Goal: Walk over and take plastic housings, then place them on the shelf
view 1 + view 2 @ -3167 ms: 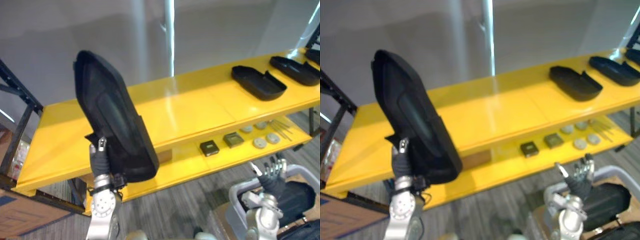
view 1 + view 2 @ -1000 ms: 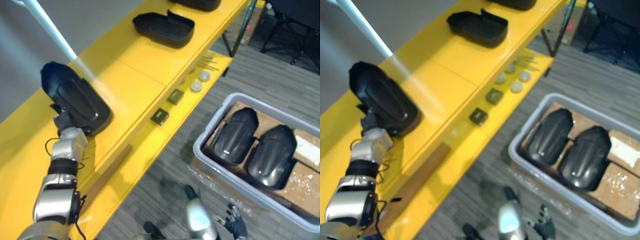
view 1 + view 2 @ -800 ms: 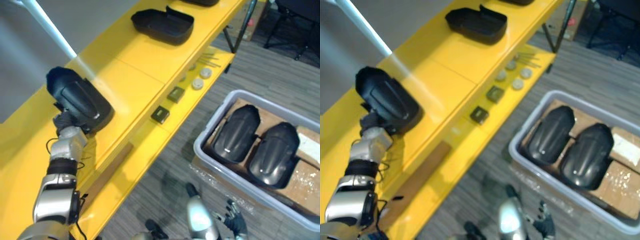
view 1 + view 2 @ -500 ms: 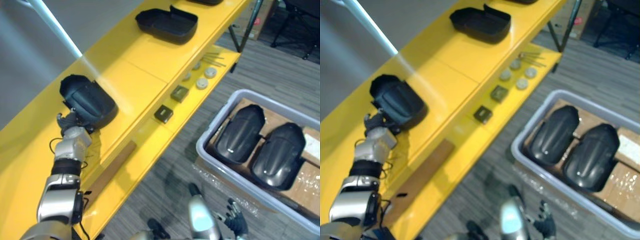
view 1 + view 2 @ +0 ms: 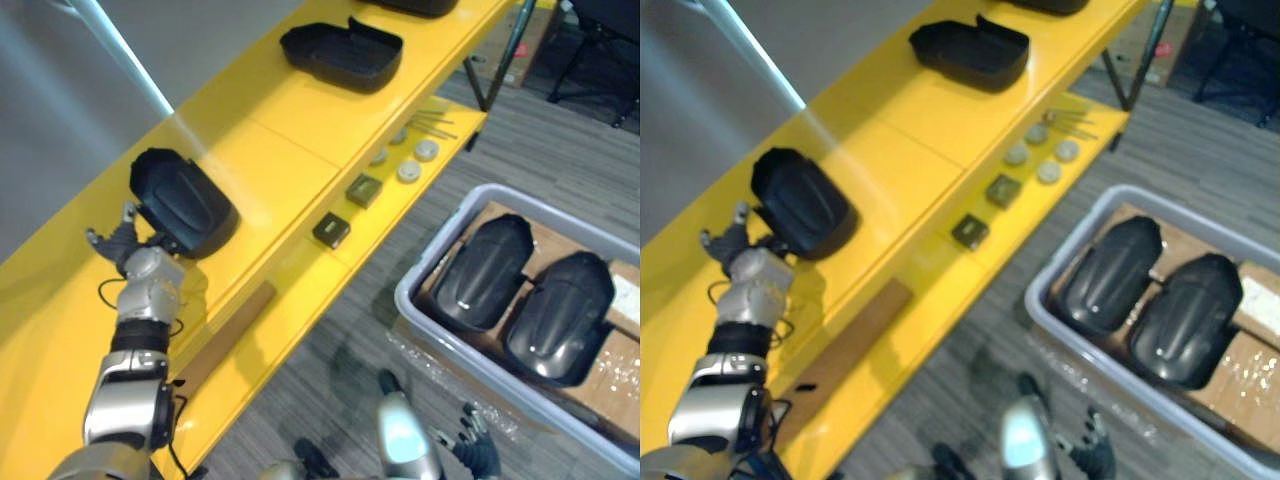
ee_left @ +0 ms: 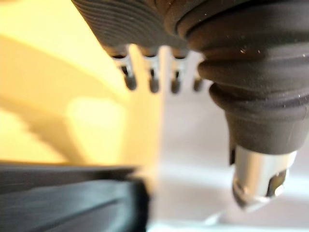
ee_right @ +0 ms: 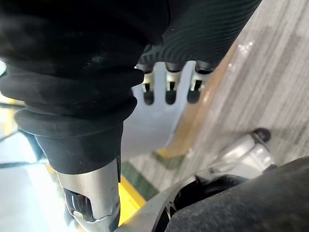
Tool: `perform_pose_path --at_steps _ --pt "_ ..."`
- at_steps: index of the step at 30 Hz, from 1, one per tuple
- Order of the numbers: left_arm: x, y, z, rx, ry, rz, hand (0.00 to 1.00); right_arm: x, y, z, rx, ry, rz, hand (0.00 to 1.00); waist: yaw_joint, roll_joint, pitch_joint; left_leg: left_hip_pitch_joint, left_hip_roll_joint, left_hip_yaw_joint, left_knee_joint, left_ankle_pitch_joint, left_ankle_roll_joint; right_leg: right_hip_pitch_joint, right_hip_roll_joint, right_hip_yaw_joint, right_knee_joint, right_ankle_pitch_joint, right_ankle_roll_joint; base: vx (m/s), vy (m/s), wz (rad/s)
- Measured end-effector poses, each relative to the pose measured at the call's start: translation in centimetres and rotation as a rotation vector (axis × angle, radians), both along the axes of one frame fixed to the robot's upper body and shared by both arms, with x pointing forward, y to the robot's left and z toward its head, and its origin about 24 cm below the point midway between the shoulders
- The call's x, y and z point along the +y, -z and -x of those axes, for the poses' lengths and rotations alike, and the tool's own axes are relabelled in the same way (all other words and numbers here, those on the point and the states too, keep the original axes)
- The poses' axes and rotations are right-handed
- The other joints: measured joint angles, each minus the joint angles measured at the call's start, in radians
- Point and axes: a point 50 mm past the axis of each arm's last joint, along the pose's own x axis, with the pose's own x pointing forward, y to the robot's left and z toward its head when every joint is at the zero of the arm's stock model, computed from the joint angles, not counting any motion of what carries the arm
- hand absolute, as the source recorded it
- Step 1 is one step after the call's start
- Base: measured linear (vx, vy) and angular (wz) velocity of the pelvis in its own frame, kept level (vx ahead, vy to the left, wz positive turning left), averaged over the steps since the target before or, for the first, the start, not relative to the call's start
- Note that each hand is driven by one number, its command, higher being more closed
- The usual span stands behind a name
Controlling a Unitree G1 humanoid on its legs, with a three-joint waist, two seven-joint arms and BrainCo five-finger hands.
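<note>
Black domed plastic housing lies by the yellow shelf's back edge, the left hand spread wide, empty, just beside it; right hand relaxed.

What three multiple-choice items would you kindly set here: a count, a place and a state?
1. How many housings lie in the grey bin? A one B two C four
2. Where is the housing beside the left hand? A in the grey bin B on the yellow shelf C in the left hand
3. What is the left hand's state? A open B shut on the housing C shut, empty
Key: 1 B, two black shells lie side by side in it; 2 B, it rests on the shelf's top board; 3 A, its fingers are spread and straight.
</note>
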Motion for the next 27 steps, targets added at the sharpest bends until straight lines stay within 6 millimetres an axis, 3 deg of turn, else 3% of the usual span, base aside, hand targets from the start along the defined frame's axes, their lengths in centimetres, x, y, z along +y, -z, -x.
perform_pose_path --at_steps 4,6,13,17,20,22,24,27 --pt "1.2 -1.6 0.3 -0.009 -0.049 -0.103 0.0 -0.1 1.0 1.1 0.051 -0.019 -0.023 0.0 -0.002 -0.003 -0.018 0.002 0.002 -0.016 -0.001 -0.002 0.001 0.025 0.0 -0.016 -0.039 0.008 0.003 -0.02 0.012 0.1" --pt "1.5 -1.9 0.4 0.007 -0.056 -0.134 0.0 -0.1 1.4 1.5 0.073 -0.018 -0.034 0.0 -0.012 -0.003 -0.021 0.003 -0.002 -0.039 -0.002 -0.001 0.001 0.049 -0.002 -0.034 -0.054 0.014 0.005 0.02 0.006 0.21" --pt "2.0 -2.3 0.5 0.011 -0.046 -0.175 0.0 0.1 2.3 2.6 0.125 0.002 -0.052 0.0 -0.009 -0.026 -0.073 0.007 -0.006 -0.068 -0.009 -0.001 0.002 0.089 -0.005 -0.064 -0.096 0.025 0.006 0.03 0.019 0.13" --pt "2.5 -4.7 0.8 -0.122 0.001 -0.307 0.0 -0.1 1.9 2.3 0.065 0.058 -0.027 0.0 0.002 -0.025 -0.082 0.009 -0.008 -0.075 -0.015 -0.001 0.003 0.107 -0.009 -0.074 -0.122 0.034 0.008 0.03 0.014 0.07" --pt "0.7 -6.1 2.5 -0.3 0.124 -0.456 0.0 -0.5 0.7 0.5 -0.051 0.078 -0.007 0.0 0.021 -0.02 -0.103 0.018 -0.018 -0.094 -0.043 0.006 0.009 0.127 -0.019 -0.091 -0.144 0.036 0.009 0.02 0.019 0.16" --pt "-1.3 -4.6 4.8 -0.376 0.198 -0.508 0.0 -1.1 -0.5 -0.9 -0.142 0.104 0.015 0.0 0.039 -0.007 -0.136 0.022 -0.024 -0.107 -0.068 0.013 0.011 0.143 -0.023 -0.108 -0.164 0.037 0.012 0.06 0.024 0.25" --pt "-3.7 -1.3 8.1 -0.408 0.258 -0.463 0.0 -1.7 -2.4 -2.2 -0.26 0.131 0.036 0.0 0.071 -0.003 -0.167 0.04 -0.035 -0.147 -0.098 0.025 0.012 0.182 -0.03 -0.146 -0.188 0.037 0.012 0.1 0.022 0.5" --pt "-5.3 2.5 12.6 -0.338 0.248 -0.423 0.0 -2.6 -5.2 -4.2 -0.44 0.203 0.076 0.0 0.132 -0.022 -0.188 0.043 -0.044 -0.203 -0.123 0.044 0.009 0.222 -0.035 -0.203 -0.217 0.037 0.012 0.05 -0.013 0.59"
